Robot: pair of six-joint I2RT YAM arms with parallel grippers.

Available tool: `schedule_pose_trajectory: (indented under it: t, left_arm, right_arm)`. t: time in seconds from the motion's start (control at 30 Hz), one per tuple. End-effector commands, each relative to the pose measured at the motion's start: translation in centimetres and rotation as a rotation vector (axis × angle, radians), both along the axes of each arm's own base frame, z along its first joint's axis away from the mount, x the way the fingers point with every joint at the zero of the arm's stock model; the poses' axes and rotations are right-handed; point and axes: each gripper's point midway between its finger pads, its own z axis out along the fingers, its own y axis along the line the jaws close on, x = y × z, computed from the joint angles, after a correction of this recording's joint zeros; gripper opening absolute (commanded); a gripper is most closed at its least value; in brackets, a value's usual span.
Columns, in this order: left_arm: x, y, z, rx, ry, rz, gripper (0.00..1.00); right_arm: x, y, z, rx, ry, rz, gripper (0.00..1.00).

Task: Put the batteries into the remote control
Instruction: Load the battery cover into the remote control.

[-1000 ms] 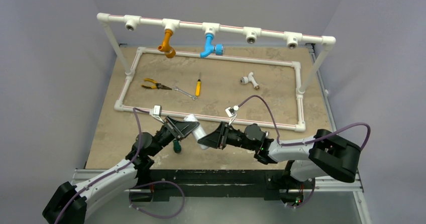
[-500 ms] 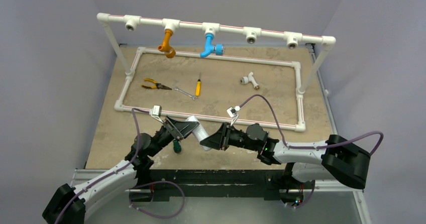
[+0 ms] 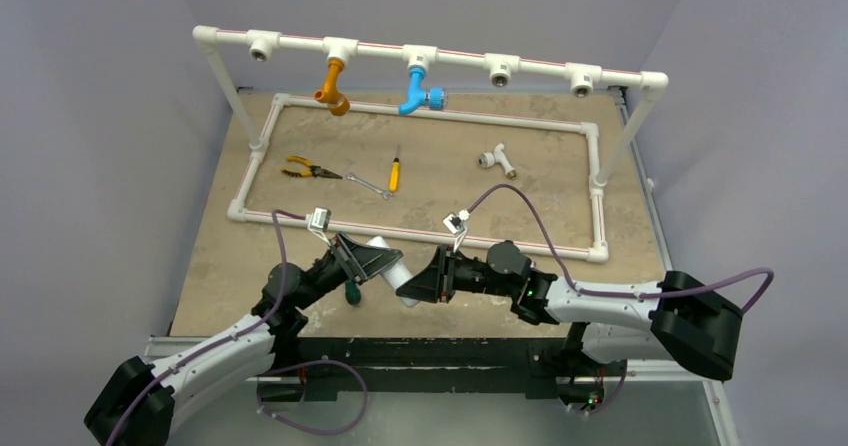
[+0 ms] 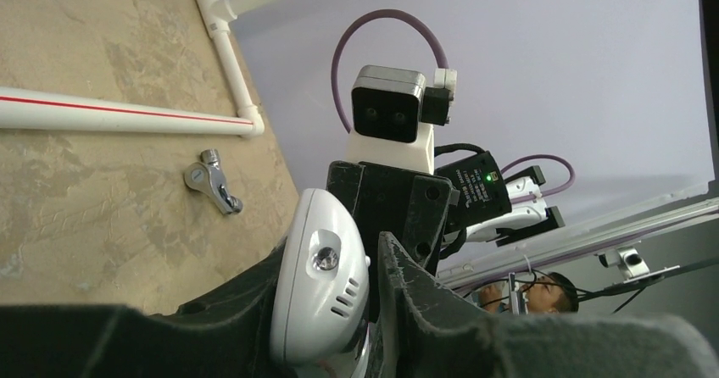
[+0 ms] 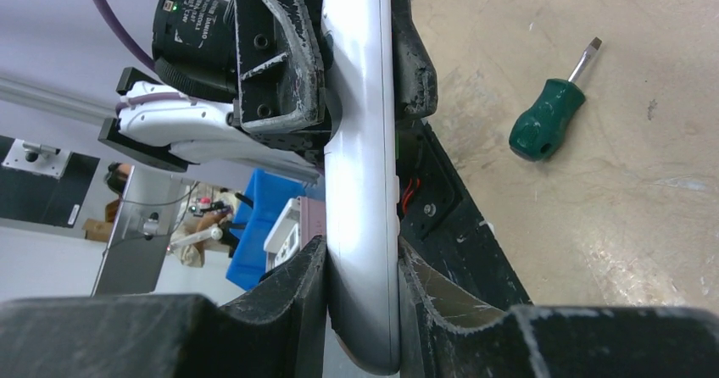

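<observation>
Right gripper: clamped on the remote control, which is seen edge-on between its 2 fingers.
Left gripper: part open around the opposite, rounded end.
Remote control: held above the table, between both grippers.
Hidden: screen and buttons are not shown; the near end is cut off.
Nearby: a green screwdriver is laid on the table.

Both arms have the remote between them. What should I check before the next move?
1. Grip of right gripper fingers on slim white plastic remote control: ok.
2. Grip of left gripper fingers on its other end: not ok, they are part open around it.
3. Remote held off the tan table: ok.
4. Battery compartment facing a camera and open: cannot tell.
5. Small red-orange batteries located: not ok, none shows in any view.
6. Green-handled screwdriver lying apart from the remote: ok.
</observation>
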Motion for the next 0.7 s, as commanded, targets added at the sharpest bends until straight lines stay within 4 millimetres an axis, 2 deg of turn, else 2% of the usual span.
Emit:
schedule_pose_trajectory:
  t: [0.0,0.43,0.47,0.57,0.67]
  left_arm:
    - [-0.8,0.0,3.7,-0.075,-0.123,-0.025,0.31]
    - [-0.6,0.1,3.7,-0.076,-0.120,-0.019,0.32]
    - [-0.6,0.1,3.8,-0.077,-0.121,-0.019,0.30]
    - [-0.6,0.0,3.8,-0.075,-0.122,-0.020,0.17]
    - [-0.7,0.0,3.7,-0.073,-0.121,-0.023,0.00]
  right_arm:
    - [-0.1,0.1,2.5,0.046,-0.053,0.021,0.07]
    - [0.1,-0.9,2.1,0.018,-0.063,-0.009,0.07]
    - [0.2,-0.9,2.2,0.019,-0.065,-0.011,0.07]
    - [0.3,-1.0,2.1,0.013,-0.070,-0.015,0.07]
    - [0.3,-1.0,2.1,0.002,-0.090,-0.015,0.17]
